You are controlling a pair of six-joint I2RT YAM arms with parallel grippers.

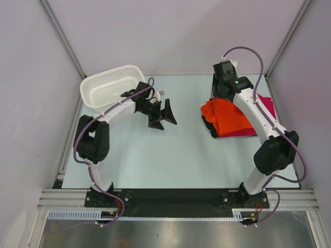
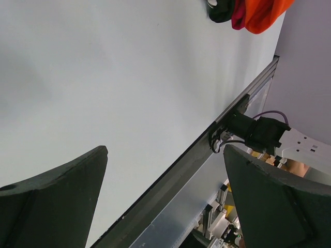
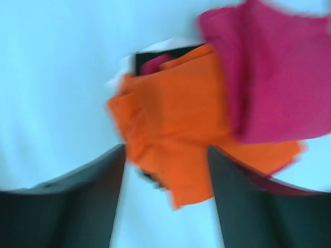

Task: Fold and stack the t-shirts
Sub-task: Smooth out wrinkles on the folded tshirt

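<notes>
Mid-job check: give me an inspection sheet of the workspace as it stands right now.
Surface: pale blue table, no spills seen.
Job's things: orange shirt piled with crimson shirt at far right, rumpled, not neatly stacked.
Clutter: white basket at far left corner; dark item at the pile's edge, unidentified.
Hands: left hand open, empty, above the table; right hand over the pile, fingers apart, view blurred.
Cables: purple cables along both arms, none snagged.
Surroundings: plain walls, metal rail at near edge.
</notes>
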